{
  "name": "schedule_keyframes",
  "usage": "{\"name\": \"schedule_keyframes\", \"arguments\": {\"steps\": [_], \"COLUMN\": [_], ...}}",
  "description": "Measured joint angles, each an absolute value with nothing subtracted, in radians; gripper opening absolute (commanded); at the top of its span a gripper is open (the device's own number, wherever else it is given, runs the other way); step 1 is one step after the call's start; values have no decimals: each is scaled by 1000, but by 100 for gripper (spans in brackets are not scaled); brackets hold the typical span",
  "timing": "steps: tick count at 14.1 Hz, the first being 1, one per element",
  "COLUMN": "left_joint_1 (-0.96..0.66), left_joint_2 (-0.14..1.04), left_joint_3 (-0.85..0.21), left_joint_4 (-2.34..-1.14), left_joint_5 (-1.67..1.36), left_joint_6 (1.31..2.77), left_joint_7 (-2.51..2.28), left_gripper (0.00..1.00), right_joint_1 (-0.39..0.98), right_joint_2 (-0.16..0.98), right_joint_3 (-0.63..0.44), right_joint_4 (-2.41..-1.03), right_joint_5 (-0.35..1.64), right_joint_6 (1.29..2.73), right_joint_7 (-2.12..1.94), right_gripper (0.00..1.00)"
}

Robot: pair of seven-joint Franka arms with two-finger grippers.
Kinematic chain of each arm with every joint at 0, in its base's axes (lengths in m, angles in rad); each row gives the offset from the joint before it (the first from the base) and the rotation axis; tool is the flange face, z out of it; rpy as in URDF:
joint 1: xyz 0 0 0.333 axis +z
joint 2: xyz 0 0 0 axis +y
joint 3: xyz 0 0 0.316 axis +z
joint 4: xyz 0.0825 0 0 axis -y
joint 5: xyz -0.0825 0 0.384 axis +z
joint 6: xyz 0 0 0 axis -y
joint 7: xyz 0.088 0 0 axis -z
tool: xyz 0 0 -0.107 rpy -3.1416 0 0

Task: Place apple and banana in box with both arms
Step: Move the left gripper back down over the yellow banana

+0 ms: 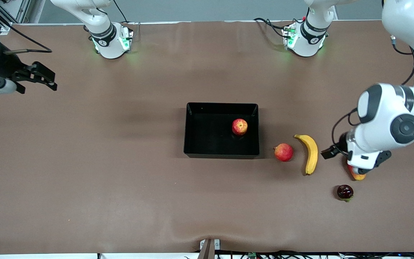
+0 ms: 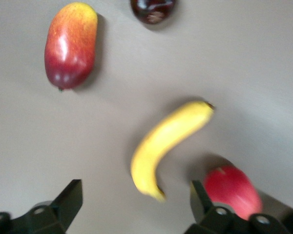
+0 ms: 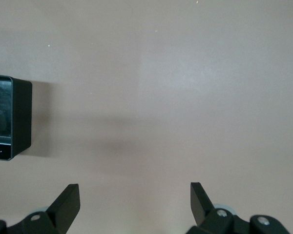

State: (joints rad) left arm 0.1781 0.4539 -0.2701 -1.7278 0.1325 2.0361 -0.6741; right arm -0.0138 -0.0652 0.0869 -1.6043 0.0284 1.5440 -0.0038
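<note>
A dark plum [image 1: 345, 192] lies nearest the camera, just past my left gripper [image 2: 132, 207], which hangs over the table [image 1: 84, 162] with its fingers spread wide and empty. Below it the banana [image 2: 168, 139] lies between the fingers' line, a mango [image 2: 71, 45] to one side and a pinkish fruit [image 2: 233, 191] beside one fingertip. The apple [image 1: 239, 126] already sits in the box [image 1: 192, 129], toward my right arm from there. My right gripper [image 3: 134, 204] waits, fingers apart, over bare table at its own end.

Even overhead light, soft shadows; left wrist view motion-blurred
</note>
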Motion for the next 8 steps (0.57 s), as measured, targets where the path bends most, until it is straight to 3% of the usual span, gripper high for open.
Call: {"name": "schedule_keyframes", "arguments": {"steps": [3,6,7,8], "left_joint_1": [193,182,182,182], "left_joint_2": [517,573,585,592], "left_joint_3": [-274,-280,-281,-281], "left_joint_4": [-1840,-1874,-1874,-1874], "left_joint_5": [135,135,136,136], "left_joint_6": [2209,2275,2280,2282], "left_joint_7": [-640,-635,-634,-632], "left_gripper": [84,83,78,65], "right_joint_1": [-16,-14,-11,-9], "right_joint_2": [-30,26,42,52], "right_joint_3": [85,51,28,5], "right_joint_4": [-1544,-1466,-1447,-1436], "right_joint_5": [28,42,65,85], "right_joint_6": [1544,1505,1485,1468], "right_joint_7": [-5,2,4,4], "right_gripper": [100,100,100,100]}}
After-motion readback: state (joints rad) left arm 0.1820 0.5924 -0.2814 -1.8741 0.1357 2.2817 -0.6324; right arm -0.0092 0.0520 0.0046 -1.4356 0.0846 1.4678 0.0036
